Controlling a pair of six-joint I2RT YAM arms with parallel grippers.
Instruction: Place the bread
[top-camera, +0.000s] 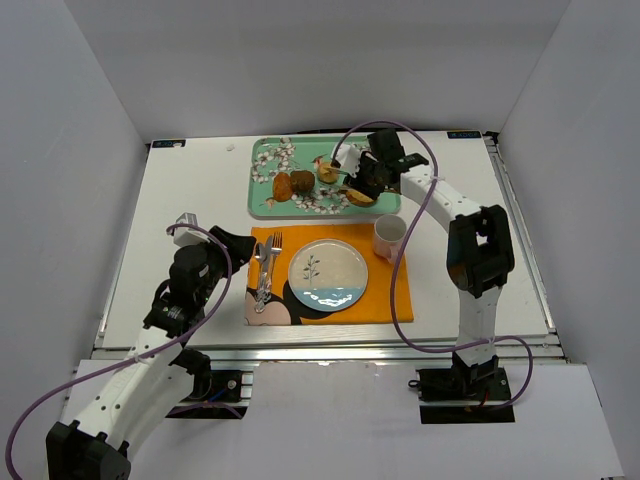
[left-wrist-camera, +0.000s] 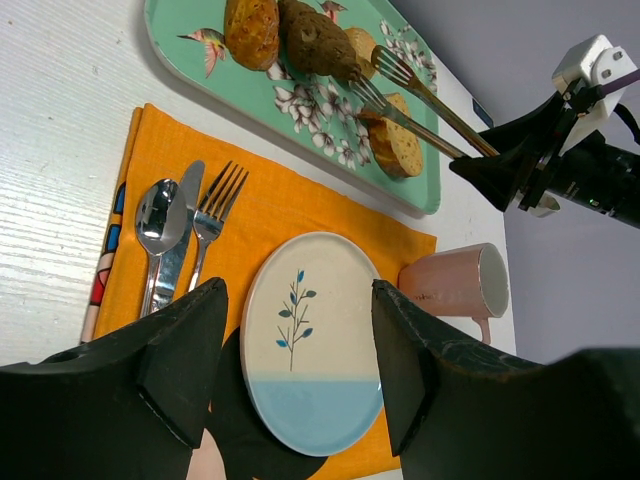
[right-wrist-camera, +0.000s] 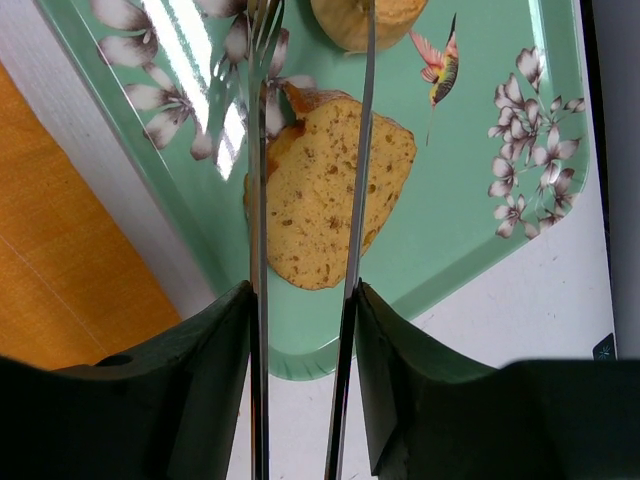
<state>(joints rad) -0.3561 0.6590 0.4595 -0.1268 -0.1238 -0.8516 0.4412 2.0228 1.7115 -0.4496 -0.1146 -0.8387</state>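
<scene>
"Two arms here. What's the near one doing?"
"Left gripper (left-wrist-camera: 297, 300) hangs open, fingers spread wide, over the mat (top-camera: 385, 295) at the plate's (top-camera: 328, 275) 9 o'clock, right by the cutlery (left-wrist-camera: 160, 215)."
"And the plate?"
"Mid-mat, with the cup (top-camera: 390, 235) at its 2 o'clock, on the mat's edge."
"Farther out?"
"At the plate's 12 o'clock is the tray (top-camera: 265, 205), lying crosswise just past the mat."
"Where's the bun?"
"The bun (top-camera: 328, 172) lies about mid-tray. Two brown lumps (top-camera: 302, 181) lie at its 8 o'clock and a slice (right-wrist-camera: 330, 190) at its 4 o'clock."
"And the right arm?"
"It reaches over the tray's 3 o'clock end. Right gripper (right-wrist-camera: 300, 300) is clamped on tongs (left-wrist-camera: 392, 68). Their two arms stand apart, running above the slice, one on each side. One tip is just beside the bun, but I can't tell whether it touches."
</scene>
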